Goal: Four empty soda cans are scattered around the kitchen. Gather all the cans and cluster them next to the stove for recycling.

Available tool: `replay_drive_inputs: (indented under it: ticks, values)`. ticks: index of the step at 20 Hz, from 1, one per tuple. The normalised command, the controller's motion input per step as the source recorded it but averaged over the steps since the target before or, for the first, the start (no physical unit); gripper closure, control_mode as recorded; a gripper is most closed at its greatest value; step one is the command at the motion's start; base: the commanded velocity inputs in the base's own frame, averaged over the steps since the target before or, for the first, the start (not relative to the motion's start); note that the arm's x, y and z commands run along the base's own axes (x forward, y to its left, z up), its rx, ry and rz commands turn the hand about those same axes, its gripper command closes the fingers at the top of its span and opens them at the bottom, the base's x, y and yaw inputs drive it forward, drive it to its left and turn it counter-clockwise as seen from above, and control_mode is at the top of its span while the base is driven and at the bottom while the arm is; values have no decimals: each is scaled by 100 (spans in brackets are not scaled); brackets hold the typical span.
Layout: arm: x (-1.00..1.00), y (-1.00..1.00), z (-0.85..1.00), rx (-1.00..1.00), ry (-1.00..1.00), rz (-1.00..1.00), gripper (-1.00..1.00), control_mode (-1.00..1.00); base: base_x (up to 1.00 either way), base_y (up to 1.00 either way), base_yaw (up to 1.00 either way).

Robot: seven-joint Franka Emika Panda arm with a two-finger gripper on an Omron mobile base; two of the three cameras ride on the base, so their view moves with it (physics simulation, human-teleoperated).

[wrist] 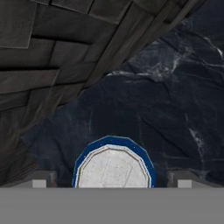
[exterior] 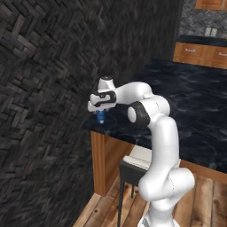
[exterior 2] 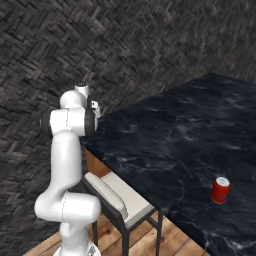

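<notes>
Gripper (wrist: pixel 113 179) spread wide astride upright blue can (wrist: pixel 113 164), not gripping.

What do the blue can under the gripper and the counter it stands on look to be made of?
Blue can: likely thin metal, going by its pale silvery matte top and glossy blue painted side. Counter: looks like polished dark stone, perhaps marble, black with fine white veins; its base looks like orange-brown wood.

Dark marble counter (exterior 2: pixel 165 135) on a wooden base. A red soda can (exterior 2: pixel 220 190) stands upright at about 4 o'clock in the right base view. A blue soda can (exterior: pixel 100 116) stands at the wall-side corner, just left of centre in the left base view.
</notes>
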Motion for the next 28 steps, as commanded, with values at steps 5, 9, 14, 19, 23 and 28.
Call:
replay_drive_inputs:
  ticks: [5,9,14,19,23,28]
  values:
    - [2,1,-8,0,2,0,-100,-100,0,0,0]
    - [1,0,-8,0,0,0,-100,-100,0,0,0]
    - [3,0,-12,-1,0,0,100,-100,0,0,0]
    - [9,0,-15,0,1,0,100,-100,0,0,0]
    - [6,0,-12,0,1,0,100,-100,0,0,0]
    - [-17,-7,5,0,2,-2,100,-100,0,0,0]
